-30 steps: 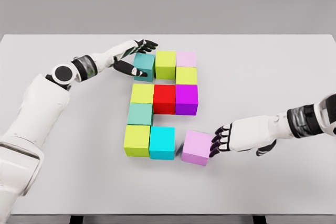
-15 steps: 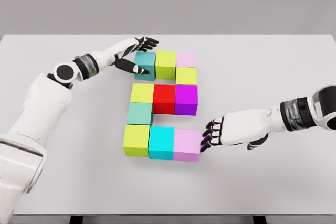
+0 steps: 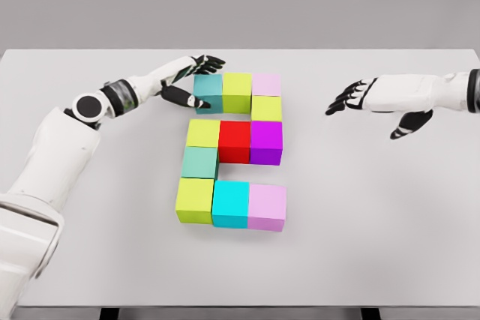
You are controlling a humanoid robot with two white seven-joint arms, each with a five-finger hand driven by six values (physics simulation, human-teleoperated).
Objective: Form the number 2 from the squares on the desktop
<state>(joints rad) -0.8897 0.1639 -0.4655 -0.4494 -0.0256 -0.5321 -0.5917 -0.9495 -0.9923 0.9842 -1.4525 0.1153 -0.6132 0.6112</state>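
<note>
Coloured cubes stand together on the white table in the shape of a 2. The top row is a teal cube, a lime cube and a pale pink cube. A yellow-green cube sits under the pink one. The middle row runs yellow-green, red, purple. A sea-green cube links down to the bottom row: lime, cyan, pink. My left hand is open, its fingers against the teal cube's left side. My right hand hovers open to the right of the cubes.
The table's far edge runs just behind the top row. Bare table surface lies right of the cubes and in front of the bottom row.
My right hand pushed the pink cube left against the cyan cube, then let go and lifted away up and to the right. The left hand nudged the teal cube against the lime one.
</note>
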